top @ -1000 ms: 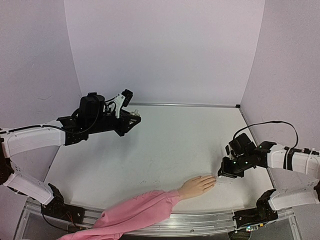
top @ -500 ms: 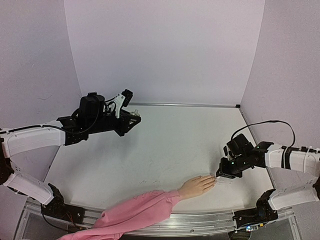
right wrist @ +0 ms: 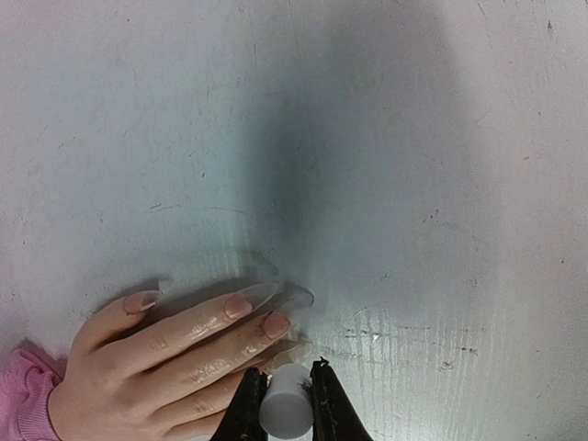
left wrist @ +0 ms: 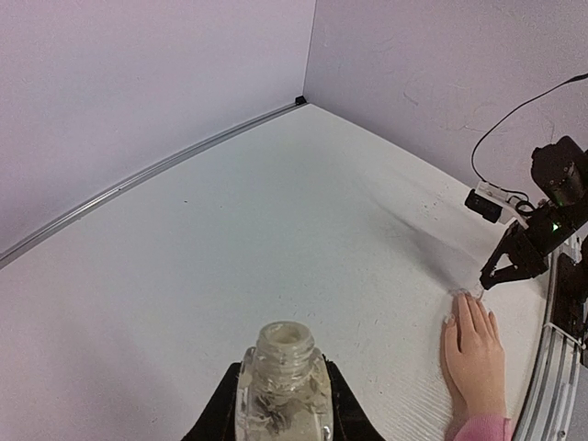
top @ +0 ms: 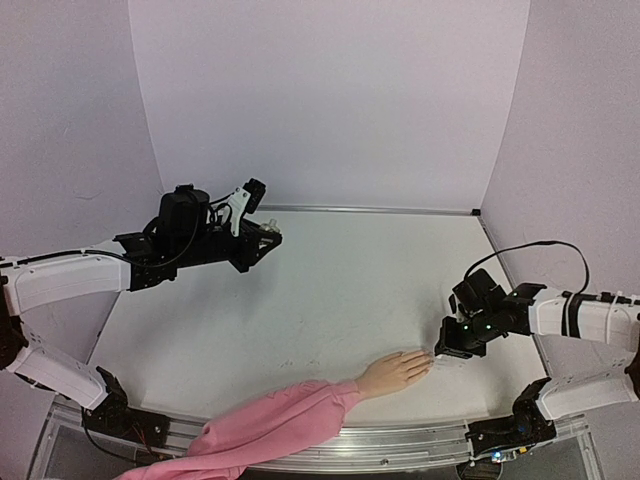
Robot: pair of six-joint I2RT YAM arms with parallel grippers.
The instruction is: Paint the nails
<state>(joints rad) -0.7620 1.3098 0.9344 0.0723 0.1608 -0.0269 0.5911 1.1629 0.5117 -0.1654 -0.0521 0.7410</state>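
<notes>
Here's the white table (top: 330,300), scuffed and lightly scratched, with pale lilac walls (top: 330,100) closing it in on three sides. A thin metal strip (top: 370,210) runs along the far edge, a silver rail (top: 400,447) along the near one. Over on the left, a small glass bottle (left wrist: 282,390) is upright and uncapped, its threaded neck open and pale flecks showing inside the glass. On the right, a small white cap (right wrist: 286,411) shows its round end, close to the tabletop. A pink sleeve (top: 270,425) drapes across the near rail.

Bright, even light; soft shadows.
</notes>
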